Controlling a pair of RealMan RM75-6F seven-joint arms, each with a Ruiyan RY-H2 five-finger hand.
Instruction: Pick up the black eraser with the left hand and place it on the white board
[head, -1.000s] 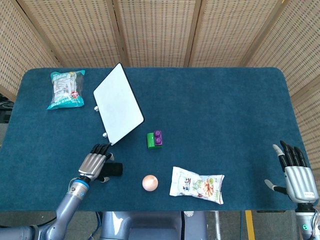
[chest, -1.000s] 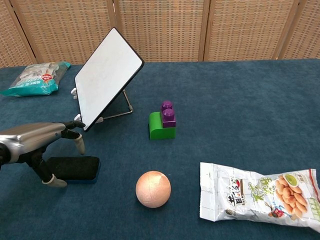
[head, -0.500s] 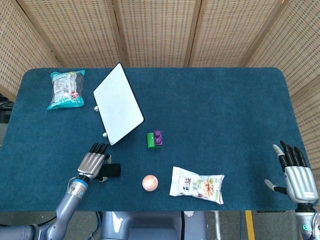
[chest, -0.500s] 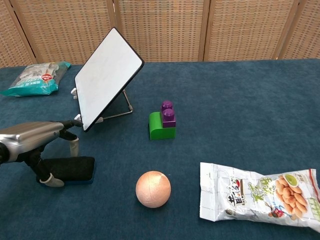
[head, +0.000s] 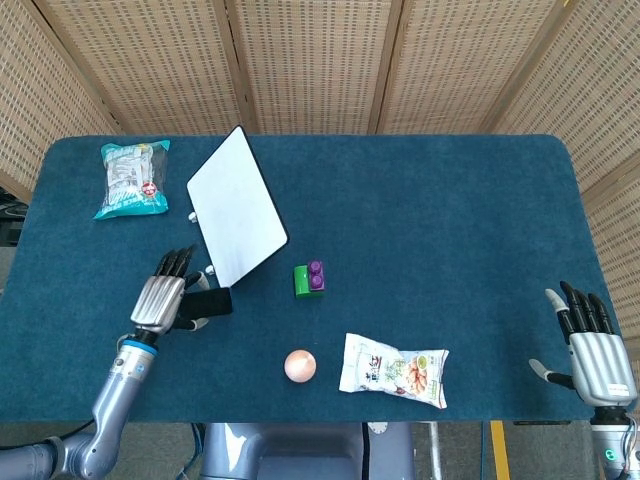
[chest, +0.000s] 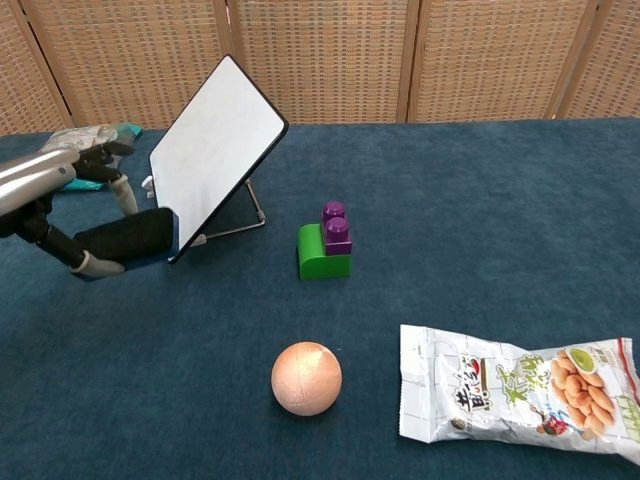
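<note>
My left hand (head: 160, 300) (chest: 50, 185) holds the black eraser (head: 211, 302) (chest: 130, 238) between thumb and fingers, lifted off the table. The eraser sits just left of the white board's lower edge. The white board (head: 236, 205) (chest: 215, 148) leans tilted on a wire stand at the back left. My right hand (head: 590, 345) hovers above the table's front right edge in the head view, fingers apart and holding nothing.
A teal snack bag (head: 131, 177) (chest: 72, 156) lies at the far left. A green and purple block (head: 309, 279) (chest: 327, 243) stands mid-table. A peach ball (head: 300, 364) (chest: 306, 378) and a white snack packet (head: 392, 370) (chest: 515, 395) lie near the front.
My left hand closed on the eraser and lifted it off the table, moving back and up toward the board's lower edge. The right hand has not moved.
</note>
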